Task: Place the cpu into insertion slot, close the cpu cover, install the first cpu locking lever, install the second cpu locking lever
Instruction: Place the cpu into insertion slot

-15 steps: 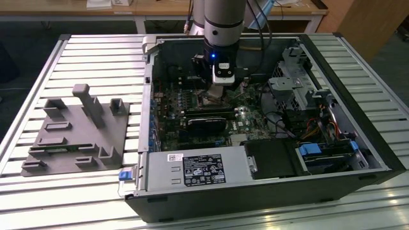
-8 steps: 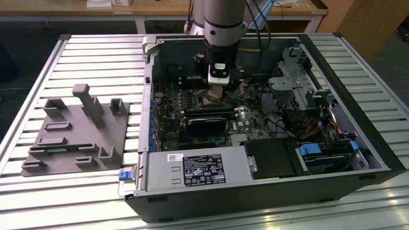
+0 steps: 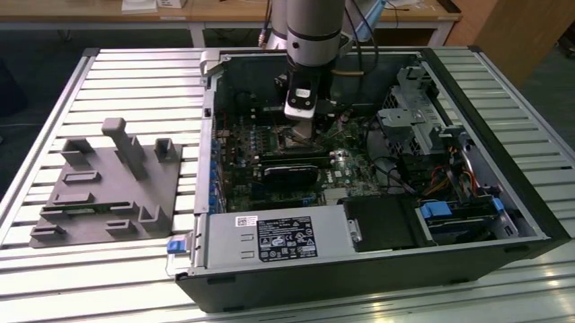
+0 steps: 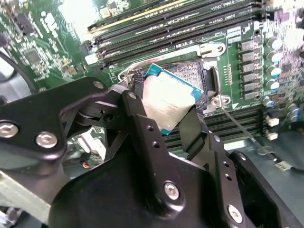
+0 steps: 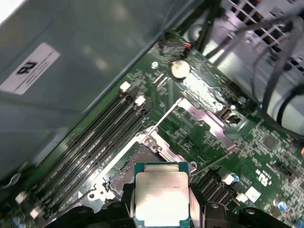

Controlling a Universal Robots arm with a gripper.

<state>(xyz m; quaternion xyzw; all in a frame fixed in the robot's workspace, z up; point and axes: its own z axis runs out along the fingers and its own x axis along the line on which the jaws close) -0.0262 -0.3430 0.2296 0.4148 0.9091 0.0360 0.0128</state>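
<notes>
Your claw is down inside the open computer case, which sits on the slatted tabletop. In both wrist views it's clenched on the chip, with a black finger on each of two opposite edges and the silver top showing.

The socket is right under and just past the claw's tips, dark centre uncovered. In the second wrist view the chip looks tilted over it, and you can't tell whether a corner is touching yet.

The silvery cover plate sits farther out past the socket, swung off it. A thin lever rod runs beside it. Long black memory slots run along one side of the claw.

Well apart from the claw, toward the exterior view's left, a grey holder block rests on the tabletop outside the case.
</notes>
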